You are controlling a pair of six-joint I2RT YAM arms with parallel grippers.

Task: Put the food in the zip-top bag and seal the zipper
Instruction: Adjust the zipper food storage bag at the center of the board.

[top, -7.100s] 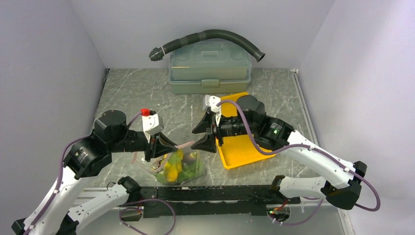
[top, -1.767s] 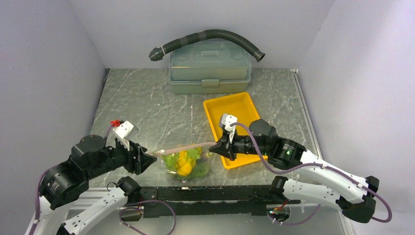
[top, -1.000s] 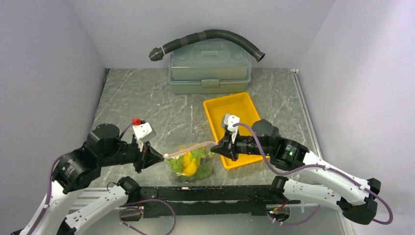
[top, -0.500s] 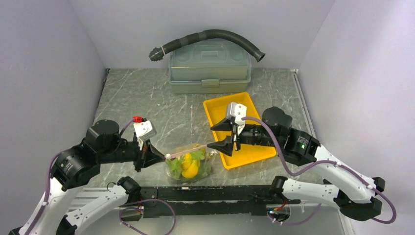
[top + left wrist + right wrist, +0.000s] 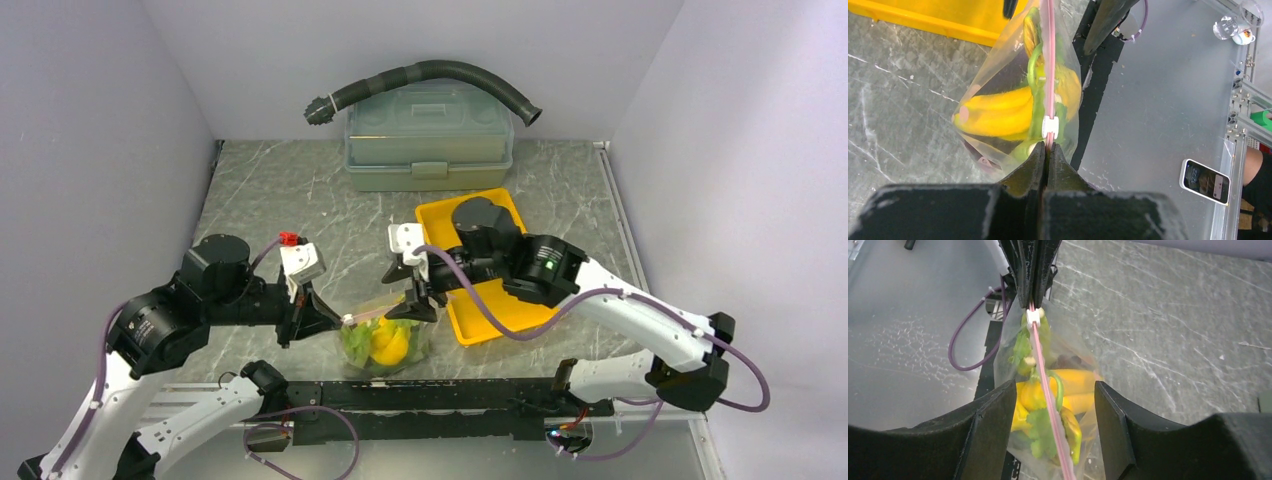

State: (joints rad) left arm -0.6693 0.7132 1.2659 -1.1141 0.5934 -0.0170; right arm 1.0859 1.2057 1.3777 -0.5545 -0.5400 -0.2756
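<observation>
The zip-top bag point(image 5: 385, 345) hangs low over the table's near edge, with food inside: yellow bananas point(image 5: 998, 107) and green pieces point(image 5: 1045, 437). Its pink zipper point(image 5: 1049, 60) runs taut from my left gripper point(image 5: 338, 320), which is shut on the strip's end just behind the white slider point(image 5: 1050, 127). My right gripper point(image 5: 408, 290) is open above the bag. Its fingers point(image 5: 993, 425) straddle the zipper point(image 5: 1048, 395) without touching it. My left gripper point(image 5: 1030, 270) shows at the top of the right wrist view.
An empty yellow tray point(image 5: 440, 215) lies right of the bag, under the right arm. A grey-green lidded box point(image 5: 430, 150) with a black corrugated hose point(image 5: 430, 72) stands at the back. A black rail point(image 5: 430, 395) runs along the near edge.
My right gripper let go of the zipper's right end, opened, and swung left over the bag. The left gripper kept its hold and moved slightly right.
</observation>
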